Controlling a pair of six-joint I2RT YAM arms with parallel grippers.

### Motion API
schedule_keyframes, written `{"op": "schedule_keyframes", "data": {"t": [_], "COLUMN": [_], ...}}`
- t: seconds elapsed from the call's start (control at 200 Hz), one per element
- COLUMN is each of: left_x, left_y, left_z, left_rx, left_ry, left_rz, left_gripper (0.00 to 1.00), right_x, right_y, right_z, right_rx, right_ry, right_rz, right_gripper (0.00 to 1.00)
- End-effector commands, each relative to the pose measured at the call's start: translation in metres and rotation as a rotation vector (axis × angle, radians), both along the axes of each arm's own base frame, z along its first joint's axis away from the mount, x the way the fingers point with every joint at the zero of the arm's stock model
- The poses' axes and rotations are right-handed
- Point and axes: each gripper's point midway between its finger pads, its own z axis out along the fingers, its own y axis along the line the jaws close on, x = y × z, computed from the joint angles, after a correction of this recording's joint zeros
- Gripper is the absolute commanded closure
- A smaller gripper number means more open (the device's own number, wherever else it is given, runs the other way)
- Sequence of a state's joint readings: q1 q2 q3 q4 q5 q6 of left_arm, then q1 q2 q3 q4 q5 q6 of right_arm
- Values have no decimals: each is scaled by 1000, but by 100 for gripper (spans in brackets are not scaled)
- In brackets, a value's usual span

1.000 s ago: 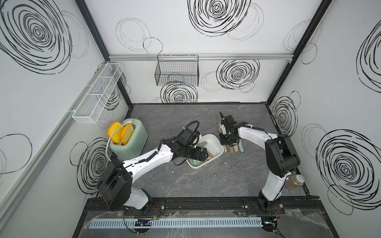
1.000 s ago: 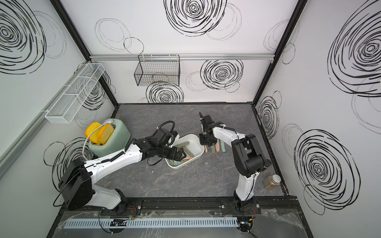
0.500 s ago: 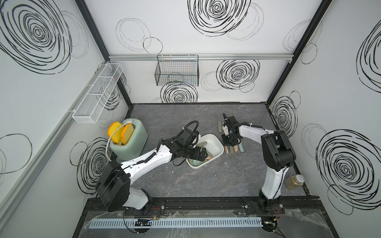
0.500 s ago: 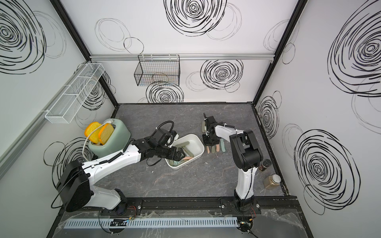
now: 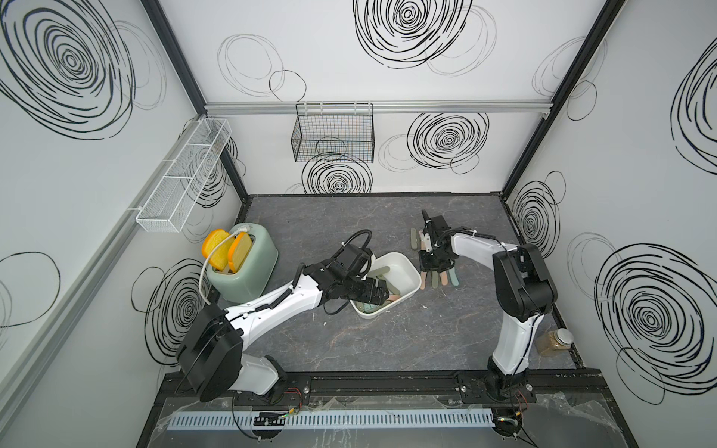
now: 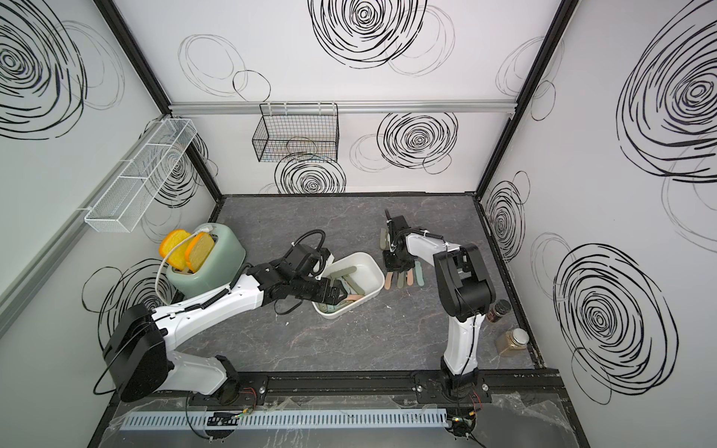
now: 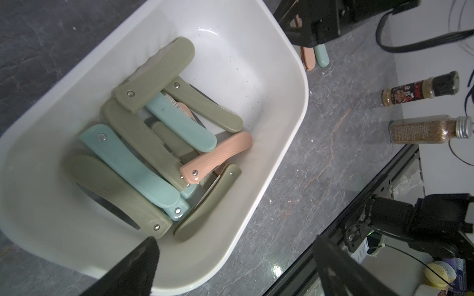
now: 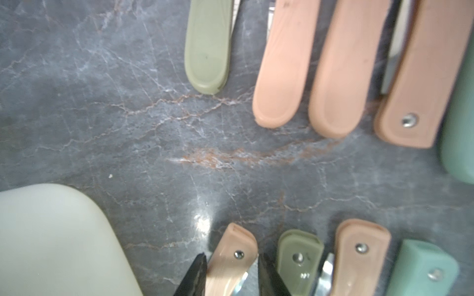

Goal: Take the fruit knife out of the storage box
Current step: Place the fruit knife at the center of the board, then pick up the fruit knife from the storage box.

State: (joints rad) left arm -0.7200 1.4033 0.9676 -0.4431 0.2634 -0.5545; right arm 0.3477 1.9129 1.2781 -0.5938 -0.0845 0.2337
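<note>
Heap of folded fruit knives [image 7: 164, 143], plastic handles in olive, teal and salmon-pink, lies inside the shallow white plastic storage box [image 7: 289, 84]. They crowd toward the box end nearer the robot, and the far end is bare. The topmost salmon-pink knife [image 7: 218, 156] rests across the others, clear of the walls.

Left gripper [image 7: 234, 243]: spread wide, empty, hanging just above the crowded end of the box. The heap sits directly ahead of and below its fingers. The handles' long axes run slantwise to the line between the two fingers, and none lies square to it. Judgement: the wrist wants a turn before closing, so the fingers cross a handle's width and not its length.

Right gripper [image 8: 231, 255]: past the box's far side, low over the dark marbled bench [image 5: 388, 349]. Its fingers stand either side of a pink bench knife [image 8: 238, 241], which lies flat at the end of a row of laid-out knives [image 5: 442, 277]. I cannot tell whether it pinches that handle or stands free of it.

Nearer arm to the box: the left, plainly.
</note>
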Motion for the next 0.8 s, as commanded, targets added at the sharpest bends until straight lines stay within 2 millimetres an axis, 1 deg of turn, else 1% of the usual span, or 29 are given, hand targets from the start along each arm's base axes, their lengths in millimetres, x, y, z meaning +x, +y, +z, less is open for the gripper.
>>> {"op": "schedule_keyframes", "data": {"t": [0.0,0.11,0.175,0.25,0.335,0.47,0.655,0.79], "left_x": [2,2,1,0,0,-2,-4,-7], "left_y": [2,8,13,20,29,46,69,80], "left_z": [12,15,16,16,15,12,8,4], "left_rx": [-27,-28,-28,-26,-24,-18,-21,-21], "left_ry": [-43,-51,-54,-57,-57,-54,-46,-38], "left_rz": [17,27,34,45,58,82,124,145], "left_gripper": [2,2,2,2,2,2,2,2], "right_x": [7,7,6,3,-2,-13,-28,-37], "right_y": [-1,4,12,23,40,64,94,114], "right_z": [44,64,74,82,85,77,54,38], "right_rx": [12,21,34,45,47,33,9,-7], "right_ry": [-81,-120,-142,-156,-167,-157,-111,-87], "right_rz": [-16,-20,-11,14,59,124,207,272], "right_gripper": [63,62,62,62,62,62,63,62]}}
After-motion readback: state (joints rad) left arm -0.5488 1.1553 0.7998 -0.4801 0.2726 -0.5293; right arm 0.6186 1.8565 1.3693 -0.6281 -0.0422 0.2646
